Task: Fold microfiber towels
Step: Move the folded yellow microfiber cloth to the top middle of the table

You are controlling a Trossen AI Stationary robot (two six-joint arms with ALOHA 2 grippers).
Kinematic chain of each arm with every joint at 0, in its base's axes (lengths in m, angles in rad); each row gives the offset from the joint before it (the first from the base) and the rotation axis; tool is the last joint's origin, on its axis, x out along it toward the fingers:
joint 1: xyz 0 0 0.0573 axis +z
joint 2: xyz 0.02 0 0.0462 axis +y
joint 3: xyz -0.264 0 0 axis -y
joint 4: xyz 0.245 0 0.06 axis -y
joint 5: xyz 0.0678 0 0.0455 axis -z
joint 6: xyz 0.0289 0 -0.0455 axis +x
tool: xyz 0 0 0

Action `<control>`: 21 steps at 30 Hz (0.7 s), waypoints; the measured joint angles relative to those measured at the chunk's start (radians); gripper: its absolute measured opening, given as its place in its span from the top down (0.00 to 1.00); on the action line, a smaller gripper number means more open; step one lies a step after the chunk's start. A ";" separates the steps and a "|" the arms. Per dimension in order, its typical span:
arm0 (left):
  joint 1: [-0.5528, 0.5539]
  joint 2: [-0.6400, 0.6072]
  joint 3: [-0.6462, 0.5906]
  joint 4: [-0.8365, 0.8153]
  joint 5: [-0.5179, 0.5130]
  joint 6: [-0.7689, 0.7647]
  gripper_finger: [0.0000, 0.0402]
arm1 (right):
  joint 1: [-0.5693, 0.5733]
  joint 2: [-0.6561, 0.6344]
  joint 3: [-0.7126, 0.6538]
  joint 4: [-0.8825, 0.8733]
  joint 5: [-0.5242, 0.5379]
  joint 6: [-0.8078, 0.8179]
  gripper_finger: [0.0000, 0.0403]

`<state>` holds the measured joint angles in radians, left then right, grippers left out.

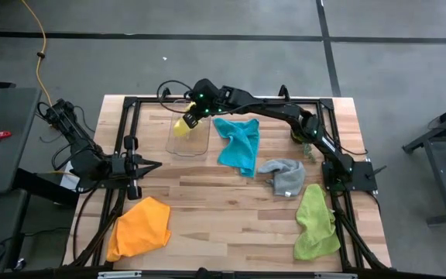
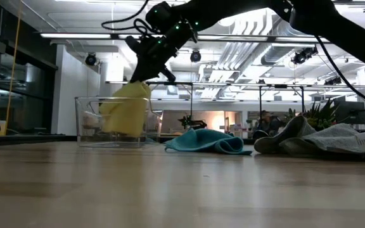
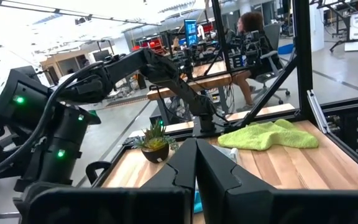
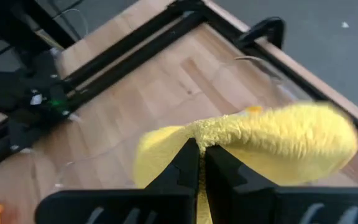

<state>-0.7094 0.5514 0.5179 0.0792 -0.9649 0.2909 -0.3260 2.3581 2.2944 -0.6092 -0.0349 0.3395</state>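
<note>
Microfiber towels lie scattered on the bench (image 1: 207, 209): nearest you, orange (image 1: 139, 227) and lime green (image 1: 317, 222), then grey (image 1: 284, 177) and teal (image 1: 239, 142), all crumpled and unfolded. At the far edge your right gripper (image 1: 187, 118) is clenched on the yellow towel (image 2: 127, 109), which hangs bunched and limp into the clear plastic tray (image 2: 84, 120). If you mean to fold it, lift it clear of the tray wall and lay it flat on bare wood, so corners show. Your left gripper (image 1: 155, 164) waits closed and empty near the bench's left side.
</note>
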 joint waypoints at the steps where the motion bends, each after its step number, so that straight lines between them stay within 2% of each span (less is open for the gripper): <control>1: 0.000 0.000 0.000 0.000 0.000 0.000 1.00 | 0.002 0.000 0.000 -0.003 -0.003 -0.003 1.00; 5: 0.000 0.000 0.000 0.000 0.000 -0.002 1.00 | -0.001 -0.014 -0.002 -0.044 0.002 -0.037 1.00; 11: 0.000 0.000 0.000 -0.002 0.000 -0.003 1.00 | -0.001 -0.090 0.001 -0.147 0.062 -0.096 1.00; 21: 0.000 0.000 0.000 -0.008 0.000 -0.018 1.00 | 0.032 -0.242 -0.001 -0.383 0.255 -0.140 1.00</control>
<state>-0.7097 0.5514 0.5175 0.0711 -0.9646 0.2726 -0.2940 2.1160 2.2932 -0.9923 0.2198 0.1998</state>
